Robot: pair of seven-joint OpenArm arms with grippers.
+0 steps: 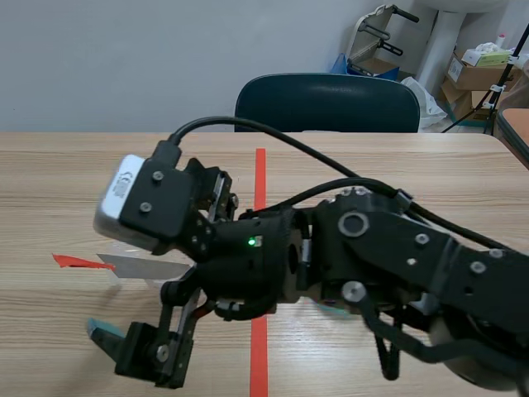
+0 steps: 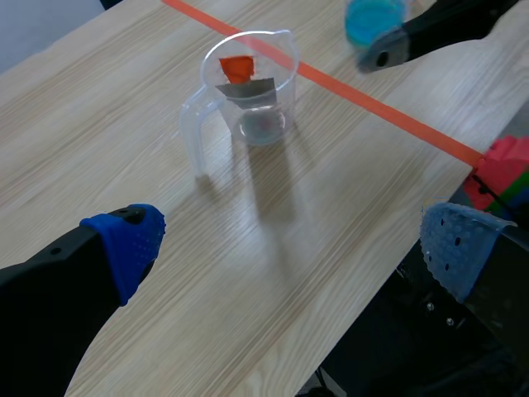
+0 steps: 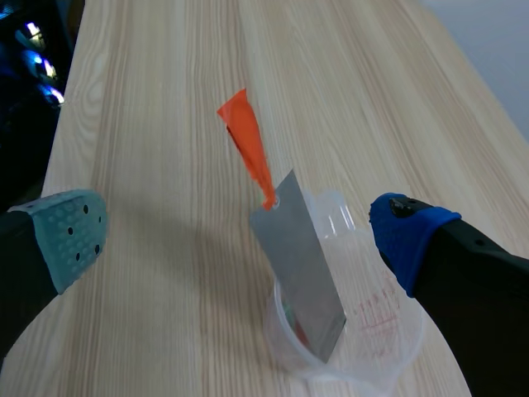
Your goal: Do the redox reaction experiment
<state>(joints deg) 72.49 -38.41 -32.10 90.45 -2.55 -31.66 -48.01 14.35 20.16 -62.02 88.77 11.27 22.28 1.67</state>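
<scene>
The right pincer [image 3: 240, 230] is hanging wide open, one pad on either side of the clear plastic measuring beaker with a handle [image 3: 372, 331], and is gripping nothing. A flat grey metal strip [image 3: 299, 265] is standing tilted inside that beaker. Its lower end is resting down inside and its upper end is leaning out over the rim toward 11 o'clock from the pincer. A pointed orange tape tag [image 3: 246, 141] is sticking out from the upper end.

In the scene view the right arm [image 1: 397, 248] is lying across the middle of the light wooden bench [image 2: 99, 124]. The strip is showing at about 9 o'clock, and the beaker is mostly hidden behind the arm. The left pincer [image 2: 293, 244] is also standing open and empty, with the beaker well ahead of it at 12 o'clock.

The step of putting the metal into the beaker seems to be in hand. I cannot tell whether any liquid is in the beaker. The next move is probably calling for a clean, straight path past the leaning strip, since a nudge against the tag could be tipping the light beaker.
</scene>
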